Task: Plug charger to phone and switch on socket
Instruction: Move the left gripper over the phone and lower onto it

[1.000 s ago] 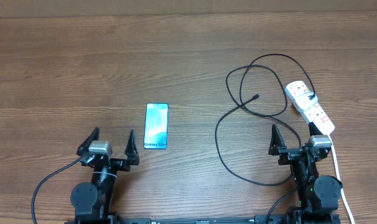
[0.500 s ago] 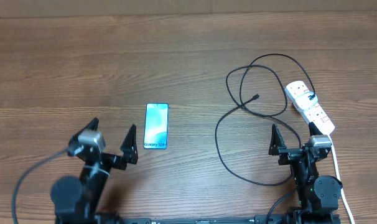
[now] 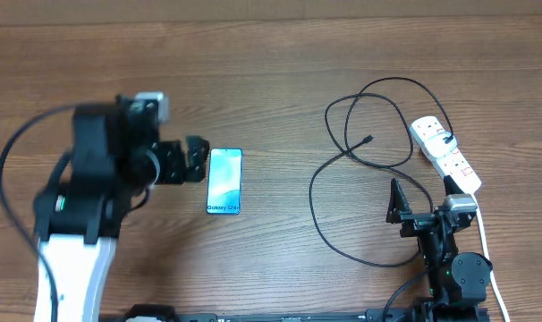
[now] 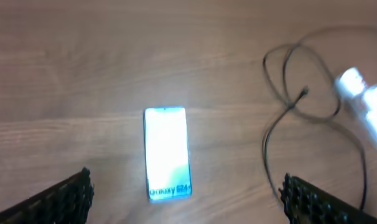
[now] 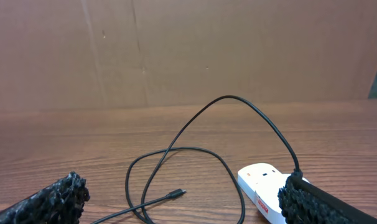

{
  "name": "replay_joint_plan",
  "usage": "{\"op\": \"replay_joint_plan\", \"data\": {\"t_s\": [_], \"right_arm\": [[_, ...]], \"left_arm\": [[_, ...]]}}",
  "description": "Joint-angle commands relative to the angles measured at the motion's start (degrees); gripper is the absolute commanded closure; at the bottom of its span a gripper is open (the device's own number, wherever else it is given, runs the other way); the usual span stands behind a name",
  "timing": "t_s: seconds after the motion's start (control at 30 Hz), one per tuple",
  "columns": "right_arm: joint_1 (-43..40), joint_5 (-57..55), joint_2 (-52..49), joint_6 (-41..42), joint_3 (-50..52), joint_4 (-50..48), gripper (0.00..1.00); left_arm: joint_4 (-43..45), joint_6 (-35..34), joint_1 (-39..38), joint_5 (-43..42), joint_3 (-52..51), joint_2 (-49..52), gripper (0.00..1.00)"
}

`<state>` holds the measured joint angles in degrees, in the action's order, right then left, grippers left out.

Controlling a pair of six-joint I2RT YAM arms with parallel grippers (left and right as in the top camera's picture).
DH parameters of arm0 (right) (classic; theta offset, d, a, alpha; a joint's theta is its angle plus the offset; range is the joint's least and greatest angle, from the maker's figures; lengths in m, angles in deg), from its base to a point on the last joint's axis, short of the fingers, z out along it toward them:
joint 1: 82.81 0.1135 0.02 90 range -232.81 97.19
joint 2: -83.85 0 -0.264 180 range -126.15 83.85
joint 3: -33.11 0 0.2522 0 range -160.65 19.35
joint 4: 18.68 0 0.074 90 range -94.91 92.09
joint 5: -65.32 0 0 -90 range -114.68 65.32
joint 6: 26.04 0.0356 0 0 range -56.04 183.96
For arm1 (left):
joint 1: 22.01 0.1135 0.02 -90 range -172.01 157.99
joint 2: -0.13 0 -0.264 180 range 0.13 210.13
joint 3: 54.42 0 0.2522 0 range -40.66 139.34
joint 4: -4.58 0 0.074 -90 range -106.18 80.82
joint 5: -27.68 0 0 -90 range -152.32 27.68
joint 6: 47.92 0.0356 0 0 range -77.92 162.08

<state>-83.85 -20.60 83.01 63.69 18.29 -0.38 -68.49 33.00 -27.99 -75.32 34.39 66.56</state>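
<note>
Change since a second ago: the left arm has swung up and forward from its rest at the near edge. The left gripper [image 3: 192, 161] now hangs over the bench [image 3: 271, 72], just left of the phone [image 3: 224, 182]. The right arm, phone, charger and socket have not moved.

Left fingers [image 4: 64, 199]: spread wide and released, holding nothing. In the left wrist view the phone lies between them, further out, with no contact visible.

Right gripper [image 3: 421, 199]: parked at the near edge, its fingers [image 5: 45, 202] also spread wide and empty.

The phone lies flat left of centre, screen up and lit blue, label end toward the robot. The charger [image 3: 312, 190] lies in loose loops right of centre. Its plug tip [image 3: 368, 139] is free on the bench, well apart from the phone. The socket [image 3: 445, 154] lies at far right, at an angle, with a white plug [image 3: 443, 137] adapter seated in it. Its white cord [image 3: 487, 250] runs past the right arm. Bare wood lies between phone and plug tip.
</note>
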Motion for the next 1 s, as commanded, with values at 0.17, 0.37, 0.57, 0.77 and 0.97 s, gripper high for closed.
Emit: {"op": "replay_joint_plan", "data": {"t_s": [0.17,0.37,0.57,0.77,0.97], "right_arm": [[0.1,-0.2,0.7,-0.4,0.6,-0.2,0.00],[0.1,-0.2,0.7,-0.4,0.6,-0.2,0.00],[0.1,-0.2,0.7,-0.4,0.6,-0.2,0.00],[0.1,-0.2,0.7,-0.4,0.6,-0.2,0.00],[0.1,-0.1,0.7,-0.4,0.6,-0.2,0.00]], "left_arm": [[-2.2,-0.8,-7.9,8.5,7.3,17.1,0.00],[-1.7,-0.4,-7.9,8.8,7.3,25.5,0.00],[-3.4,-0.5,-7.9,8.5,7.3,34.6,0.00],[-4.9,-5.2,-7.9,8.7,7.2,42.2,0.00],[-4.5,-9.4,-8.3,8.7,6.6,45.6,0.00]]}}
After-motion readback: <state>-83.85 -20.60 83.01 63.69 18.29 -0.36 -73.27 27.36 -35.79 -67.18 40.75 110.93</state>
